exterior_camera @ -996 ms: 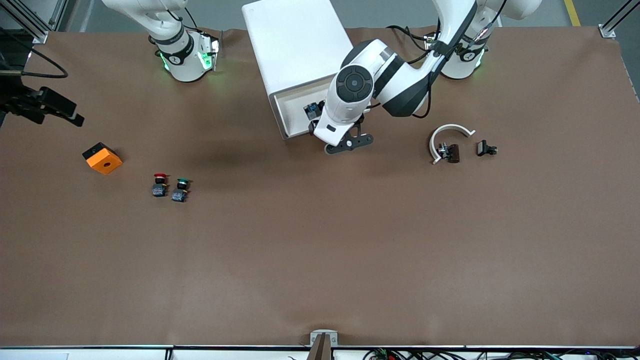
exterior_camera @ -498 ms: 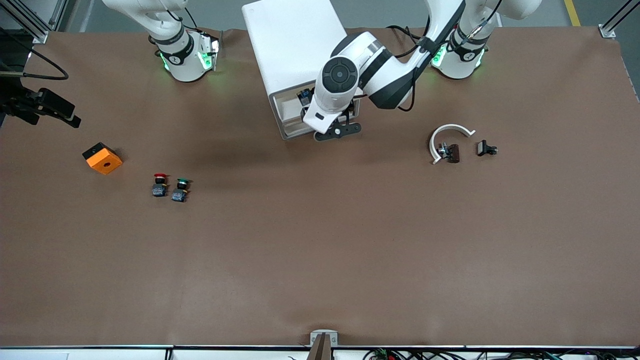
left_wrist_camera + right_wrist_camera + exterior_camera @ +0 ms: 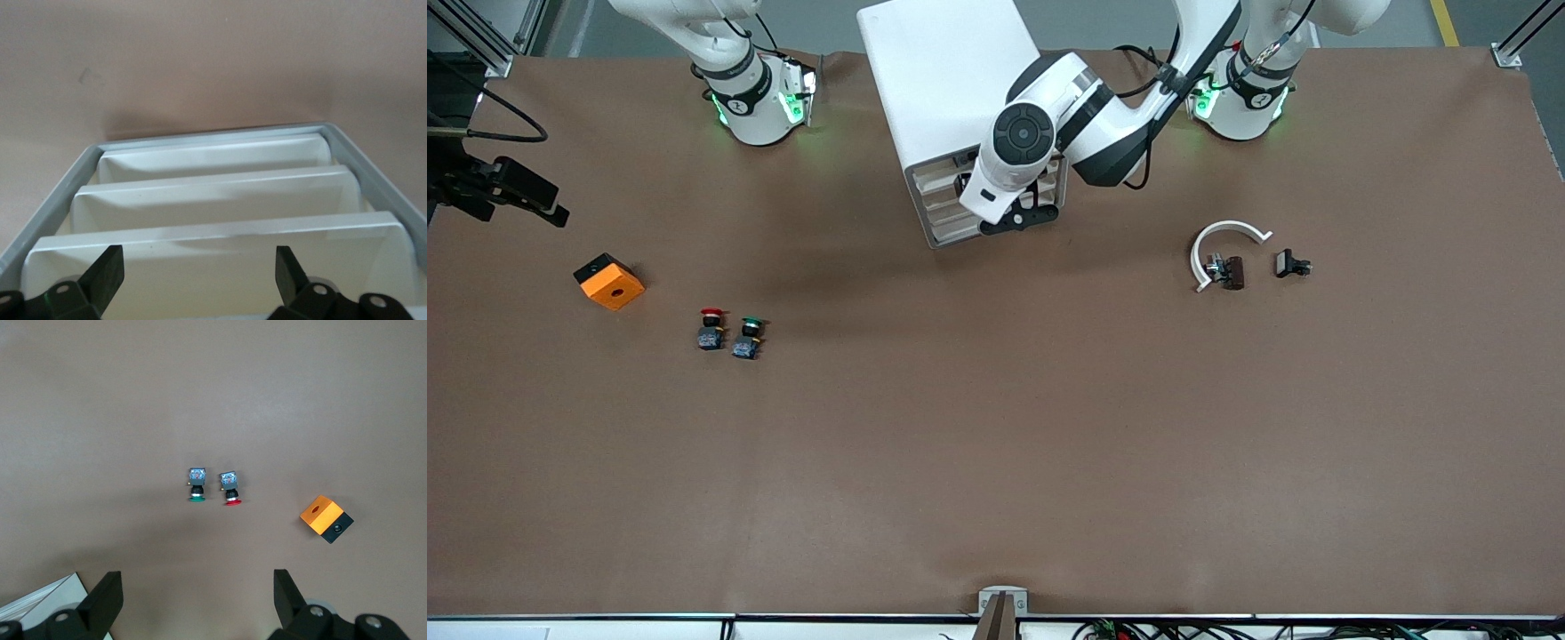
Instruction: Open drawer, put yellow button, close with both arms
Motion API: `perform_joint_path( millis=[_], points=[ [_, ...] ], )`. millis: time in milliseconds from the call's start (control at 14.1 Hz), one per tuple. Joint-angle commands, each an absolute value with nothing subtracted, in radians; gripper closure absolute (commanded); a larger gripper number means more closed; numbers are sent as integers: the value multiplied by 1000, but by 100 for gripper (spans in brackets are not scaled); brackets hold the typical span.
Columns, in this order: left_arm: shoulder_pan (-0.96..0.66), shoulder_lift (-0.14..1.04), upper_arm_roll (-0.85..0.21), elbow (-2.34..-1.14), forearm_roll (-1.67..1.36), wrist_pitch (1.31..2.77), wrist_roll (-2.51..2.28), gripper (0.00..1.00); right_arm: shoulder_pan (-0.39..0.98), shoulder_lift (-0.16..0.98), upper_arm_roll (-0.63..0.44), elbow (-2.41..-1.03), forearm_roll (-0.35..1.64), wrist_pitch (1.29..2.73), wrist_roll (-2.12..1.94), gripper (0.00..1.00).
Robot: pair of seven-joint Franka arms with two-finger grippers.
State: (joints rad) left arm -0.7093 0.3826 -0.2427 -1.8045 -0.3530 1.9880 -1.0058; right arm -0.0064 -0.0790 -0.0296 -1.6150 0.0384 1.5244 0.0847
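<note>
Red button (image 3: 711, 328) beside green button (image 3: 748, 338) — orange block (image 3: 608, 281), white arc (image 3: 1221, 240) apart.

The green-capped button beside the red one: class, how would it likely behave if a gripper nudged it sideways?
The green-capped button looks small, so probably light and easily shoved. It lies on its side; its round cap might let it pivot or roll. The brown table looks matte, so some drag is likely.
</note>
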Motion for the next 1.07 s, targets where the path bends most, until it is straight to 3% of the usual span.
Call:
perform_joint_path(
  millis=[0,356,569,996],
  points=[
    [-707,394,-276,-1816,-380,1993,-1011,0,-11,-74,-21,-1608,28,1514,87,0],
    [-680,387,-250,-1790,-348,1939,-1011,0,-18,-75,-25,-1597,26,1511,83,0],
    [-585,397,-233,-1648,-215,1821,-1008,0,-21,-75,-26,-1592,26,1513,84,0],
    [-345,405,-233,-1511,36,1819,-985,0,-20,-75,-26,-1592,26,1514,86,0]
  ],
)
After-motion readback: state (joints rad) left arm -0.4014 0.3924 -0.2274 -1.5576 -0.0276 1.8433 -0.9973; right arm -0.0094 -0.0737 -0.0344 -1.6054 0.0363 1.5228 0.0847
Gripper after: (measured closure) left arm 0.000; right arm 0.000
